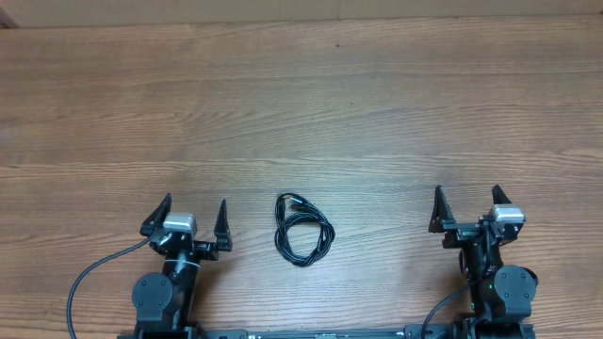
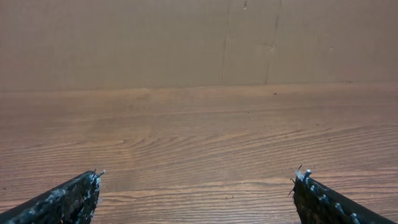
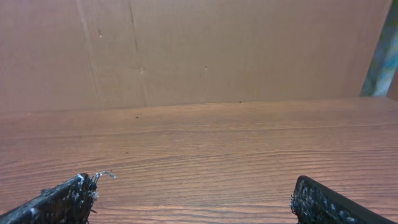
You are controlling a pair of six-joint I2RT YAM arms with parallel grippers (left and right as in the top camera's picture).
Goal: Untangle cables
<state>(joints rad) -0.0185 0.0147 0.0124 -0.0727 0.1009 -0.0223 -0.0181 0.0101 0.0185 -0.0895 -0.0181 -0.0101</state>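
While the cables (image 1: 303, 229) lie in one small coil on the table (image 1: 301, 113), between left gripper (image 1: 195, 201) and right gripper (image 1: 467, 190), both gaping wide and empty, best pin one loop and draw a plug end outward slowly.

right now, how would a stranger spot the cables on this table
On the brown wood-grain table, look between the left gripper and right gripper, both black and open. A small coil of thin black cable lies there, touching neither, the only loose object.
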